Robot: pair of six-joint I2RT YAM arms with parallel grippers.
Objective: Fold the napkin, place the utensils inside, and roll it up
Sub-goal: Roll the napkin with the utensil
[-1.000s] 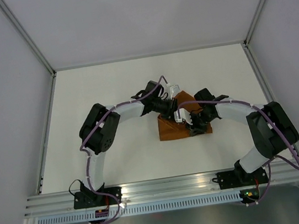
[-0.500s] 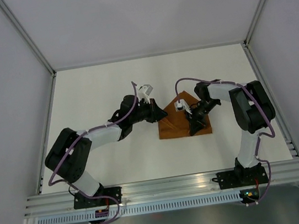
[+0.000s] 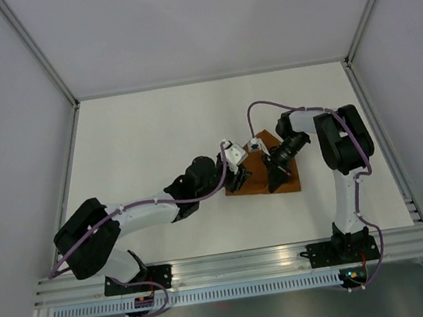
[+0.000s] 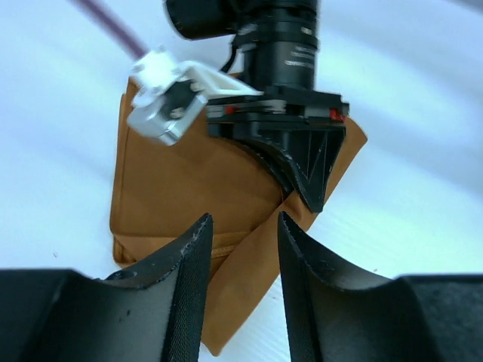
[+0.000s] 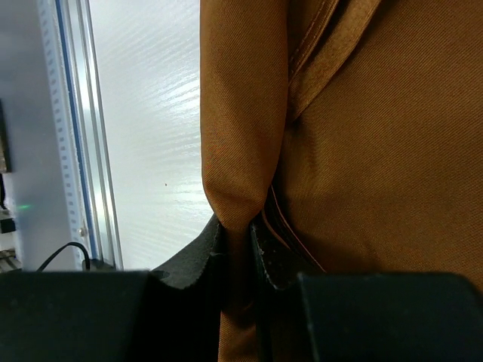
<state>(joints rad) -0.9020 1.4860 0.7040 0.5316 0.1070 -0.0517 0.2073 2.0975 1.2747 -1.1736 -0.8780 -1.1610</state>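
Napkin [image 3: 256,186] down on the white tabletop [image 3: 136,129], a little right of centre, about midway between the far and near edges, well away from every corner. Folded into a compact, layered shape with one corner pointing toward the far edge. Rust-orange, faintly shiny, with a stitched hem along a loose flap on its near-left side.

Right claw [image 5: 238,226] clenched on the napkin, both black fingers [image 5: 198,260] pressed together over a raised ridge of cloth, pinched up into a narrow fold. Set low over the cloth's right half, reaching in from the side of the right edge. Beyond the cloth in the right wrist view, bare tabletop and a strip of aluminium rail [image 5: 72,151].

Left claw [image 4: 243,222] released, fingers [image 4: 185,290] clearly apart, aimed at the napkin's left edge. Only cloth and hem in sight between them; held well above the fabric, not touching it. Nothing gripped. Straight ahead of it, the right claw's black tip planted on the cloth, with a small white-and-grey bracket [image 4: 170,102] beside it. Left arm stretched long and low across the tabletop from its base on the near edge.
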